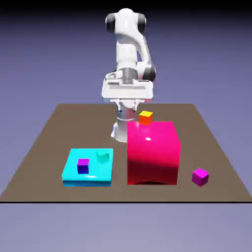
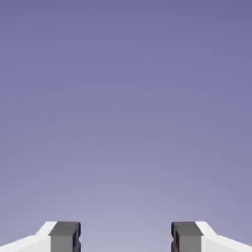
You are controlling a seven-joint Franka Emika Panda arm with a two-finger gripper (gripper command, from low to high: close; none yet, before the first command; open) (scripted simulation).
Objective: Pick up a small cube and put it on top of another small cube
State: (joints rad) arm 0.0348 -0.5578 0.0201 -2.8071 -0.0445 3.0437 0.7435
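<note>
Pink-red block [image 1: 152,152] (orange cube [image 1: 145,117] atop) separates magenta cube [image 1: 200,176] from teal cube [image 1: 103,156].

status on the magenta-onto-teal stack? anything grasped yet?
Done: nothing. The magenta cube sits on the table at the exterior view's right, beside the big pink-red block. In hand: nothing; the gripper is open, with only backdrop between its fingertips in the hand view, and hangs behind the block. Left: reach, grasp and lift the magenta cube, then set it on the teal cube on the cyan slab.
</note>
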